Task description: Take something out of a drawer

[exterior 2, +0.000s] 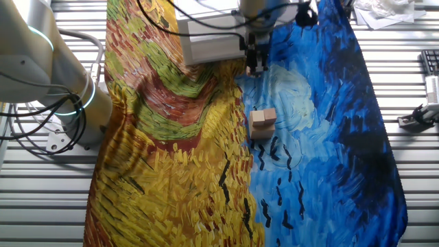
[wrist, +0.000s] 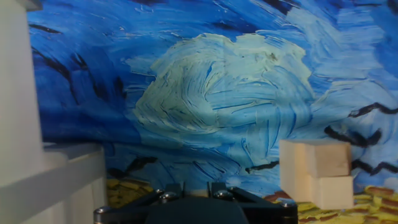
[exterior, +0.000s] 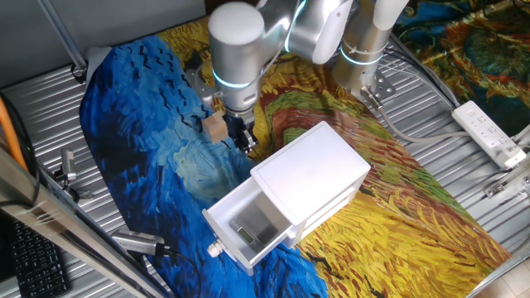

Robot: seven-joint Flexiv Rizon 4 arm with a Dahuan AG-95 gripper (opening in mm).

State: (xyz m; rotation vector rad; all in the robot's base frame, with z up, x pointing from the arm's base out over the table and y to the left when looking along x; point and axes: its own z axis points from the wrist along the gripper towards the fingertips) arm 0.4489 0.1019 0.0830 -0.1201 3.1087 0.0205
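The white cabinet (exterior: 310, 174) stands on the painted cloth with its drawer (exterior: 217, 217) pulled out toward the front; the round knob (exterior: 215, 247) shows on its face. The drawer's inside is grey, with a small shiny shape on its floor. A pale wooden block (exterior: 215, 126) rests on the blue part of the cloth, behind the cabinet. My gripper (exterior: 245, 141) hangs just to its right, apart from it, fingers close together with nothing between them. In the hand view the block (wrist: 317, 173) sits low right and the cabinet (wrist: 18, 93) fills the left edge.
A blue and yellow painted cloth (exterior: 149, 124) covers the ribbed metal table. A white power strip (exterior: 489, 132) lies at the right, metal tools (exterior: 137, 242) and a keyboard (exterior: 33, 257) at the left front. The arm's base (exterior 2: 62, 96) stands beside the cloth.
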